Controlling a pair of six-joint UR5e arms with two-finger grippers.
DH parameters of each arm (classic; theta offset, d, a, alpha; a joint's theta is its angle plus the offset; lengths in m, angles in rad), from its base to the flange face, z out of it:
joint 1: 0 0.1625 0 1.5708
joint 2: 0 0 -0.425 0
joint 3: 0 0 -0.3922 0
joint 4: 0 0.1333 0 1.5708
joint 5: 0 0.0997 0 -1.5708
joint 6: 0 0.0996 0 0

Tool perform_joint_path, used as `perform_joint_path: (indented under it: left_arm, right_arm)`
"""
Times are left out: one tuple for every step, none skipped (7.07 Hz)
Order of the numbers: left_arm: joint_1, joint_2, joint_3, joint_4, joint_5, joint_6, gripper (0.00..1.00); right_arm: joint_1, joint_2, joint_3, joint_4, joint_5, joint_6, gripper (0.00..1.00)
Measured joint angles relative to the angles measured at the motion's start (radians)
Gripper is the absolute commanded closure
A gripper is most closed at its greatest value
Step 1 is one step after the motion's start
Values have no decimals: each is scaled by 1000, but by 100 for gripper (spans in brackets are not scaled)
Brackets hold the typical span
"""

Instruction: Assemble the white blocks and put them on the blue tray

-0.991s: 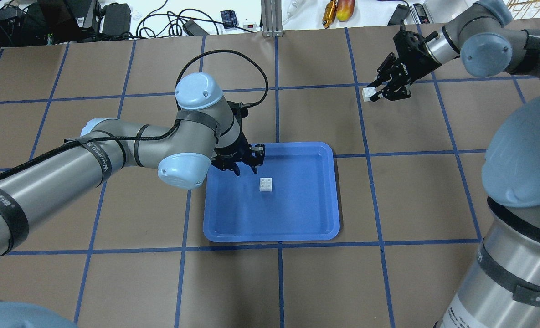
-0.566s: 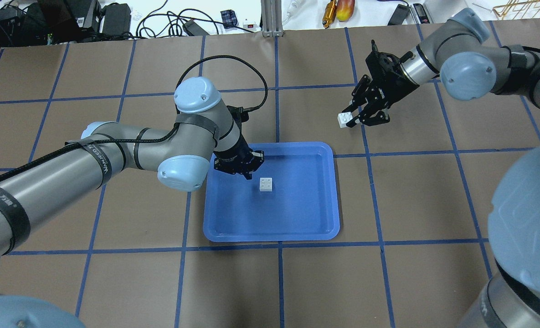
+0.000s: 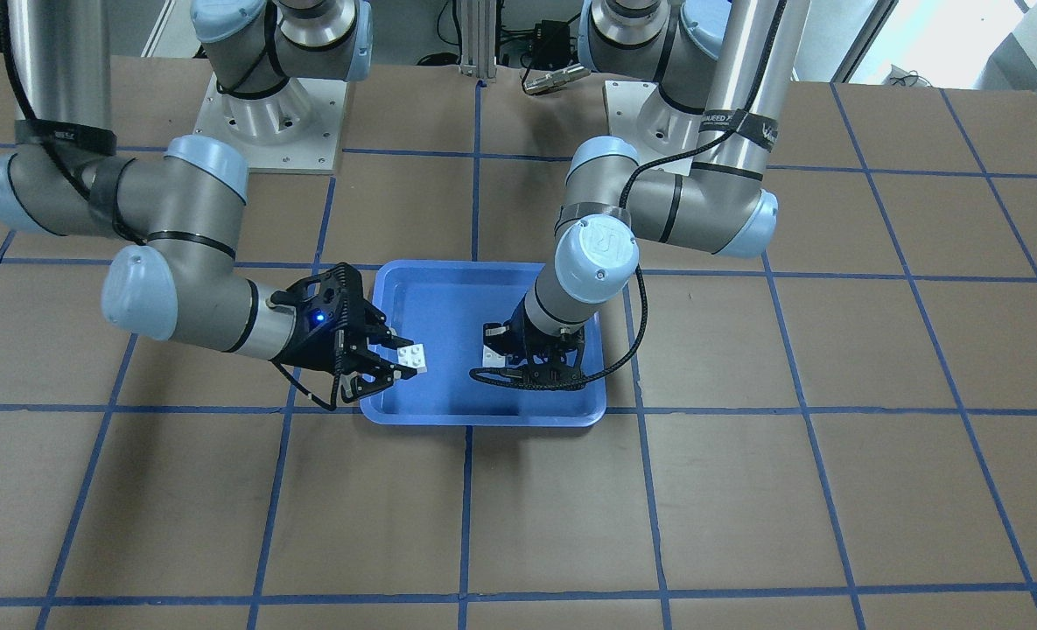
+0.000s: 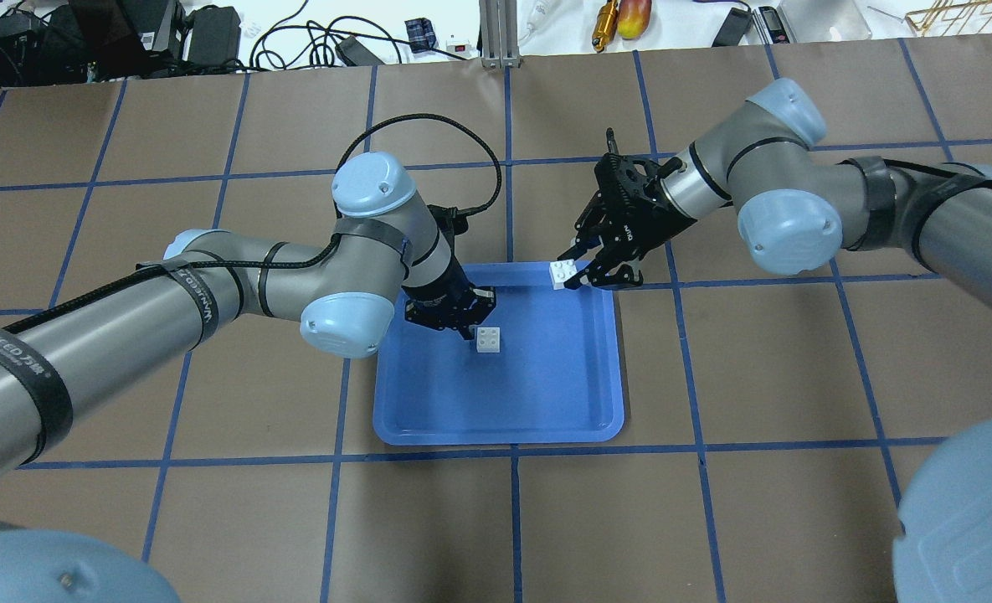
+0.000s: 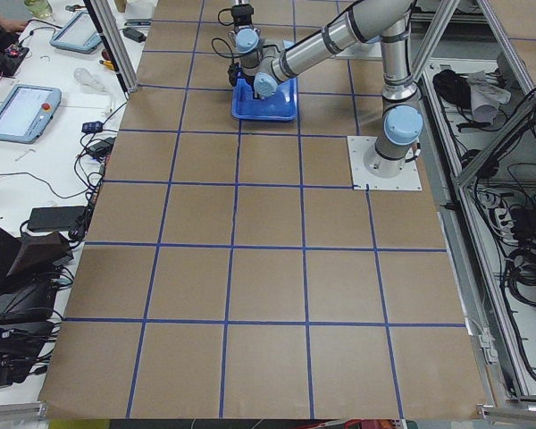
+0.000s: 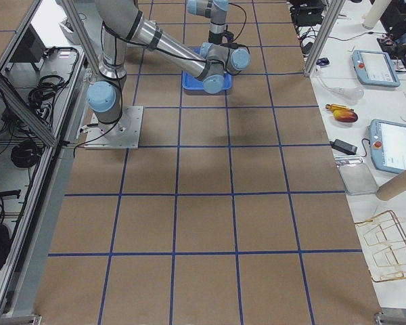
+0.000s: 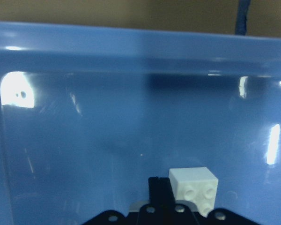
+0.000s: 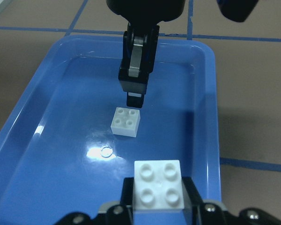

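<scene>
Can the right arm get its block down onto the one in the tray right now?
Probably yes. The tray block has its studs uncovered. The left gripper stands beside its far edge, not over it, though clearance for the right gripper looks tight.

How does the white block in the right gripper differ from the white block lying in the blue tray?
The held block is clamped in the right gripper; the lying block is gripped by nothing. The held block hangs above the blue tray's far rim; the lying block rests on the tray floor, near the middle. Both are white squares with four studs.
</scene>
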Motion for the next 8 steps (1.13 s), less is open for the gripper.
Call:
perform_joint_path:
  left_arm:
    - [-1,-1,0,0,0,1,95]
    - [-3,-2,-1,0,0,0,94]
    - [-5,-2,-1,-1,0,-3,94]
    - [-8,-3,-1,-2,0,-5,94]
    - [-11,-3,-1,-3,0,-5,94]
    - [-12,-3,-1,-3,0,-5,94]
    - [-12,-3,-1,-2,0,-6,94]
    - [-12,-2,-2,-2,-1,-6,94]
  right_arm:
    - [29,2,60,-134,2,75,85]
    - [53,8,120,-263,1,132,85]
    - [78,18,155,-349,-1,172,85]
    - [100,34,169,-399,-2,204,85]
    - [112,53,174,-441,-8,227,85]
    - [117,64,179,-468,-16,252,85]
    - [120,70,187,-482,-17,276,85]
    - [123,74,198,-494,-18,296,85]
